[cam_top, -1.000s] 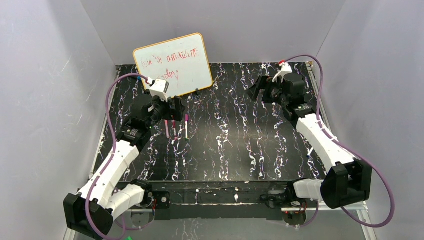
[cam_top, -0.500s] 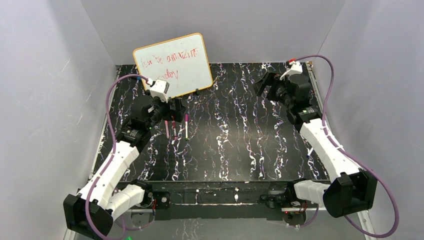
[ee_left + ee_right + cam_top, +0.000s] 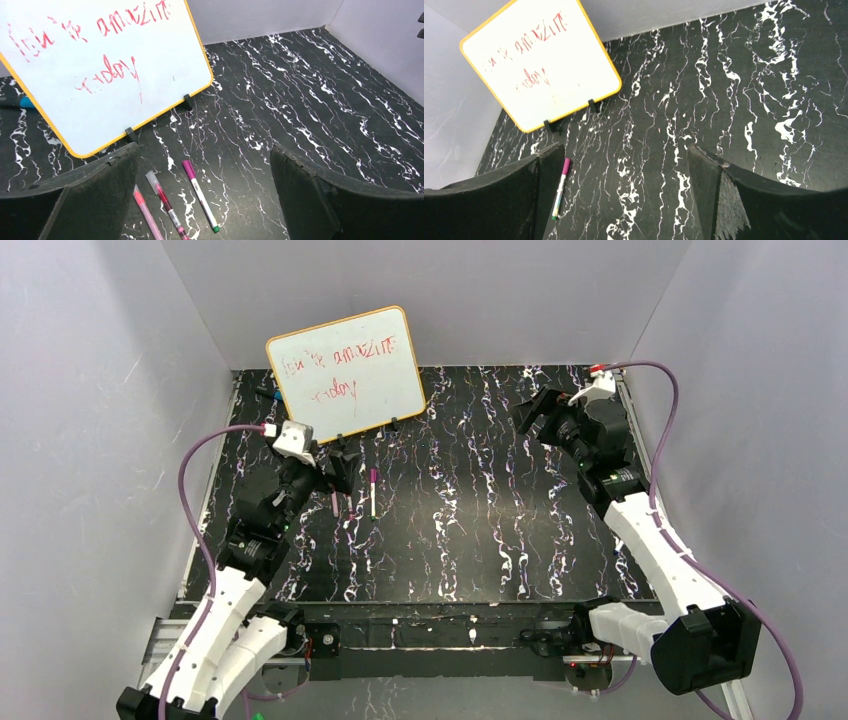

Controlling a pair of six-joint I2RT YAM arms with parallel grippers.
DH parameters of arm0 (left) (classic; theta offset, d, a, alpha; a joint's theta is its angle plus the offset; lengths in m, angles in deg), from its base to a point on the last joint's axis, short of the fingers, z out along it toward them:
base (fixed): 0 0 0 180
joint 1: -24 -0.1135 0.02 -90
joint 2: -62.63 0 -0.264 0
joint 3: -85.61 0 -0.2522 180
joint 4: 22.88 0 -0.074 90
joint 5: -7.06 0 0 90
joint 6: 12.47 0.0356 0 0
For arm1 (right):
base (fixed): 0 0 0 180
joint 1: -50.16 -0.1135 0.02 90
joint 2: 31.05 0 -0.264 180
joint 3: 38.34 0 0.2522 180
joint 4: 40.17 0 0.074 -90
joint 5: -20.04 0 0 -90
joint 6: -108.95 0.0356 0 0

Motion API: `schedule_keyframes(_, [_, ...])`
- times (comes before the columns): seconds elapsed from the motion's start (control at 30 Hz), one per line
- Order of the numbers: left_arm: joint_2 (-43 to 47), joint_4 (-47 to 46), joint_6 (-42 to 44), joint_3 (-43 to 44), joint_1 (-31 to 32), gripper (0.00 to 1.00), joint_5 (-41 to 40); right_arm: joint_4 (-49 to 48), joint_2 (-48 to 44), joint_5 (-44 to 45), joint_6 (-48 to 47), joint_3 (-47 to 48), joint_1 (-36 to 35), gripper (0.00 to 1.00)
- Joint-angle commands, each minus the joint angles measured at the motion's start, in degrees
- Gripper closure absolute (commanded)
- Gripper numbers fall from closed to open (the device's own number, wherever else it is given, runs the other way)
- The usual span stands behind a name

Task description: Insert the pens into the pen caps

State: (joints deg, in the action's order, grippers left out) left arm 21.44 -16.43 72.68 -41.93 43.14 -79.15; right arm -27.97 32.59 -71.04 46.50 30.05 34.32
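Left hand (image 3: 204,152): wide apart and empty. I see it raised over the left far part of the tabletop (image 3: 470,540), just in front of the whiteboard (image 3: 100,75).
Right hand (image 3: 624,149): wide apart too, holding nothing. It is up over the far right of the tabletop, well apart from the pens and turned toward the left side.
Pens: three lie side by side on the tabletop just near of the whiteboard's stand, under the left hand, all roughly parallel and angled near-right.
Pink pen (image 3: 146,212): leftmost, partly hidden by my left finger (image 3: 90,195).
Clear red pen (image 3: 165,204): in the middle, close beside the pink one; I cannot tell whether they touch.
White pen (image 3: 201,196): rightmost, set a little apart, with its magenta end toward the whiteboard and a small green tip at the near end. My right wrist camera also picks it up.
Whiteboard: propped up on two black clips, yellow frame, red scrawl on its face.
Blue marker (image 3: 20,103): lying behind the whiteboard's left edge, mostly hidden.
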Motion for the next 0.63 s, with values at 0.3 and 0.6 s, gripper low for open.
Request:
schedule_keyframes(0.3, [-2.31,-1.15,1.08,1.77,-0.23,0.02,-0.53,-0.67,-2.58,8.28,5.83,1.21,-0.07,0.01])
schedule_keyframes(0.6, [-1.86,-2.33,1.06,1.01,-0.24,0.02,0.57,-1.22,-3.35,7.32,3.34,1.22,-0.02,0.04])
